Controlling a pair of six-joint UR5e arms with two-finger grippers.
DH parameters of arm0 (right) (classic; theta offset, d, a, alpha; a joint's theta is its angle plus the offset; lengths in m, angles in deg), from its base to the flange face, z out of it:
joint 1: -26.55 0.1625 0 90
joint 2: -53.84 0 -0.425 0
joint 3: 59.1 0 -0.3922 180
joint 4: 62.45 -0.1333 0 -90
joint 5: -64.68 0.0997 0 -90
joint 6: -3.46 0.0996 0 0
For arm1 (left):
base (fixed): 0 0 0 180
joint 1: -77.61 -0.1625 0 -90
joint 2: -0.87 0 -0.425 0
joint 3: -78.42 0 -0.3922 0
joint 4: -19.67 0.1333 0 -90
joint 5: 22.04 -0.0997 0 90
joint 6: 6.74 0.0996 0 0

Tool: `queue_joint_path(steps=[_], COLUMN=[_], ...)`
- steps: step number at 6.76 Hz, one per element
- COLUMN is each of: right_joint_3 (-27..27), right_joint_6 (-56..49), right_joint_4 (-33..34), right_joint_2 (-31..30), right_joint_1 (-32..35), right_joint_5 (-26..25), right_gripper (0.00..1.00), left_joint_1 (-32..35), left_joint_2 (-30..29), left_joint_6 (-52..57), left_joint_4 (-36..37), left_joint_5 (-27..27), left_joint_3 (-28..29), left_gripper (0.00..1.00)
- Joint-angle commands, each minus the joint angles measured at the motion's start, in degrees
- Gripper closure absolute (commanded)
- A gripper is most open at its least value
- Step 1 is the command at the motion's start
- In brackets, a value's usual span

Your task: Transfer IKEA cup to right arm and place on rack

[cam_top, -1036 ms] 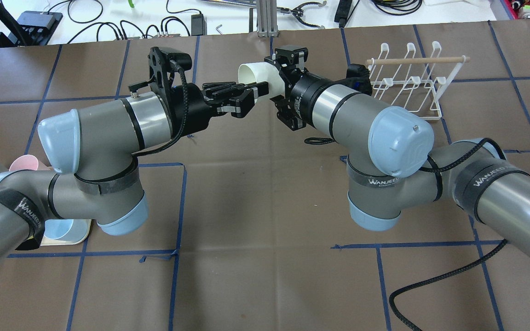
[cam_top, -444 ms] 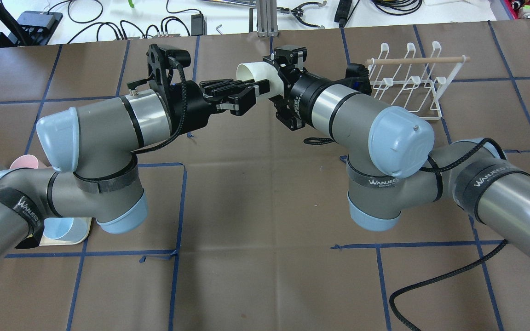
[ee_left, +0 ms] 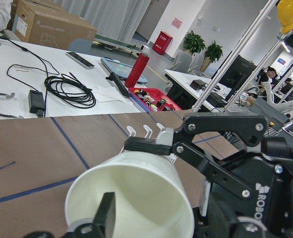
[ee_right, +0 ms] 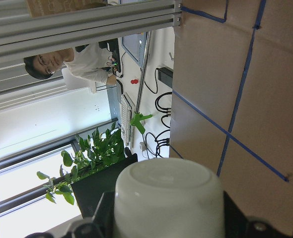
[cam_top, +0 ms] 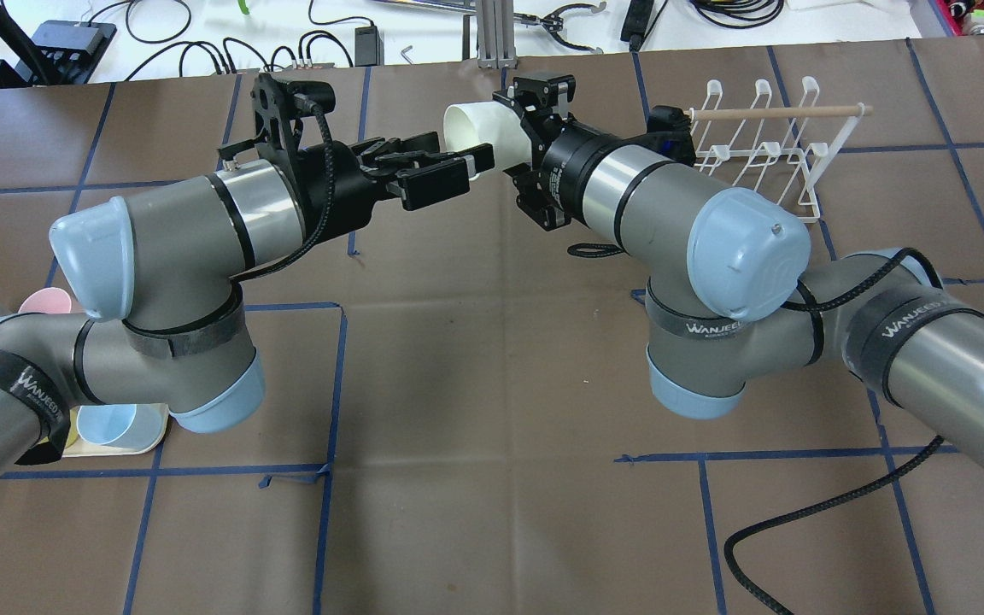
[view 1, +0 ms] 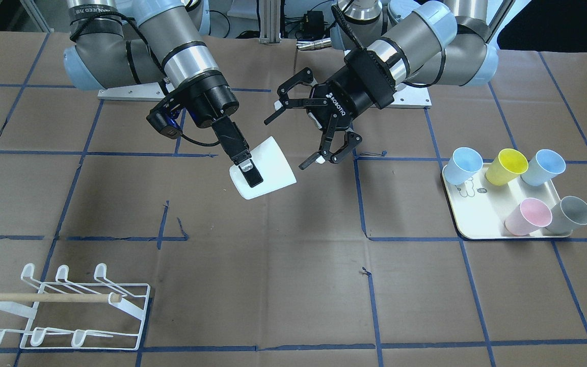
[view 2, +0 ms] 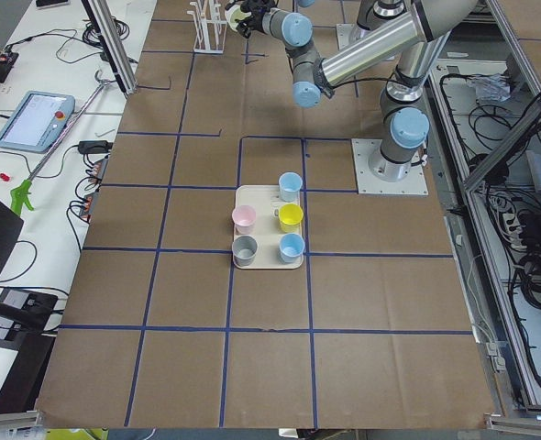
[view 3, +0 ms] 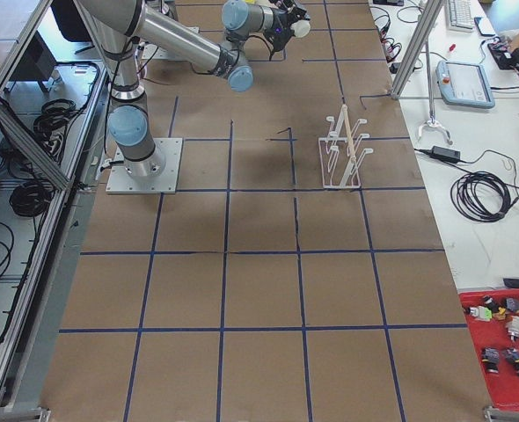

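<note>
- IKEA cup (view 1: 273,171): white, held in the air above the brown desk (view 1: 273,285), just left of centre in the front-facing view. It lies tilted on its side, base toward the lower left and open mouth toward the right.
- Right gripper (view 1: 252,176): enters from the upper left of the front-facing view. Its jaws are clamped on the outside of the cup wall, one finger lying across the top of the cup. In the right wrist view the cup base sits between the two fingers.
- Left gripper (view 1: 287,143): enters from the upper right of the front-facing view and faces the cup mouth. Its jaws are spread wide apart and hold nothing. Its lower fingertip is just beside the cup rim.
- Rack (view 1: 44,297): white wire with a wooden dowel, standing in the lower left corner of the front-facing view, well apart from the cup.
- Tray (view 1: 482,219): cream, at the right edge, carrying five coloured cups (view 1: 500,167).
</note>
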Motion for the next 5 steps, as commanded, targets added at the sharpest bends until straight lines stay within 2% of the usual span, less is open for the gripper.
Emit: queue_joint_path(steps=[1,2,3,4,5], right_joint_3=[-2.46,-3.17,-3.44,-4.22,-5.97], right_joint_6=[-3.79,-12.61,-25.23,-33.79,-40.49], right_joint_4=[0.03,0.11,0.03,0.03,0.03], right_joint_2=[1.25,2.22,3.1,3.8,4.51], right_joint_1=[-3.16,-5.19,-6.86,-8.7,-10.46], right_joint_5=[-0.09,-0.96,-1.14,-1.23,-2.62], right_gripper=[0.7,0.7,0.7,0.7,0.76], left_joint_1=[-6.07,-8.11,-9.08,-9.01,-8.31], left_joint_2=[0.52,0.52,0.52,0.26,0.08], left_joint_6=[-0.97,-0.98,-0.98,-0.98,-0.98], left_joint_4=[-0.39,-1.43,-6.4,-12.02,-20.95], left_joint_5=[0.57,-0.04,-4.31,-14.53,-22.9], left_joint_3=[-0.2,-0.11,0.93,3.2,7.49], left_gripper=[0.0,0.0,0.0,0.0,0.0])
